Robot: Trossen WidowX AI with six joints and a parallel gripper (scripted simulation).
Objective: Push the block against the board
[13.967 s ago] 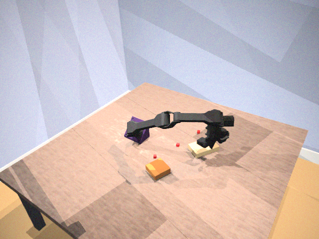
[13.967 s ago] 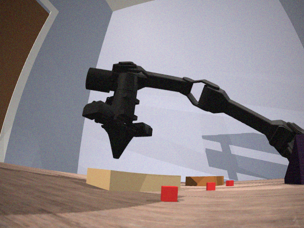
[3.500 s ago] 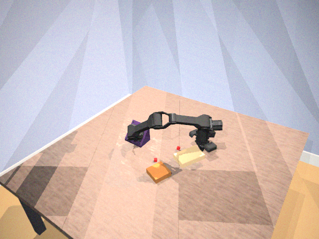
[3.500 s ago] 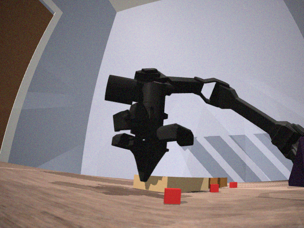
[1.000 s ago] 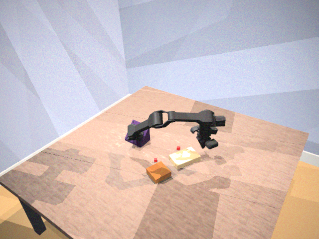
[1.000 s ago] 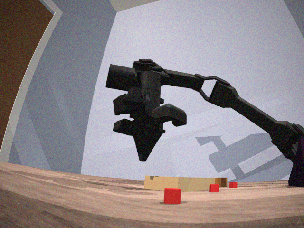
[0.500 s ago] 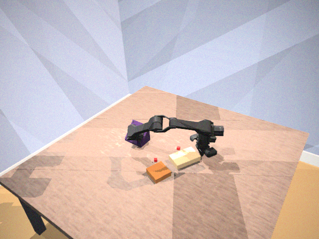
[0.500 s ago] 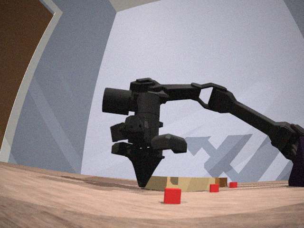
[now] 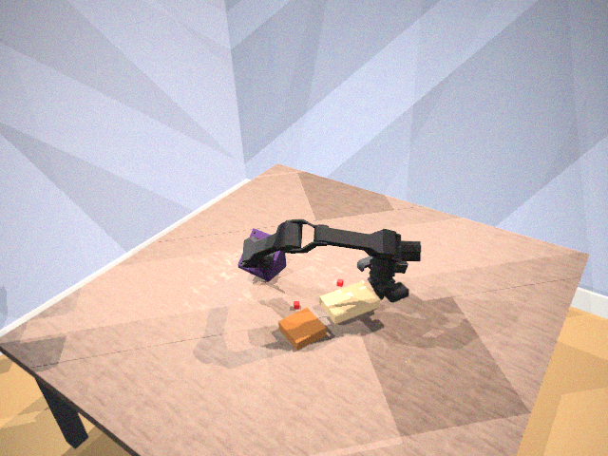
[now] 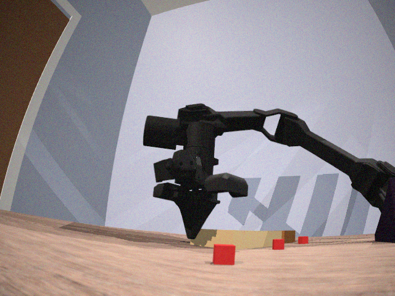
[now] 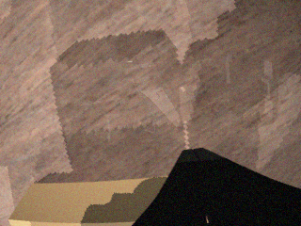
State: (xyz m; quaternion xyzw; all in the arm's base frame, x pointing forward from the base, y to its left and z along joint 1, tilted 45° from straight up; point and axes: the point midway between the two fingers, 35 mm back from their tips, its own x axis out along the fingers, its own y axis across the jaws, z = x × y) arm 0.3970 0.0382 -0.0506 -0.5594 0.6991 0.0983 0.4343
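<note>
The orange square block (image 9: 300, 326) (image 10: 289, 236) lies flat on the table. The pale yellow board (image 9: 348, 300) (image 10: 244, 238) (image 11: 61, 198) lies flat, its near short end facing the block. A narrow gap shows between them in the top view. My gripper (image 9: 382, 295) (image 10: 191, 237) (image 11: 192, 158) is shut and empty, pointing down, with its tip low at the far end of the board, away from the block. Whether the tip touches the board I cannot tell. The block is out of the wrist view.
A small red cube (image 9: 339, 282) (image 10: 278, 244) lies beside the board, and another red cube (image 9: 295, 304) (image 10: 303, 240) lies beside the block. A third red cube (image 10: 223, 254) shows in the exterior view. The arm's purple base (image 9: 275, 265) stands behind them.
</note>
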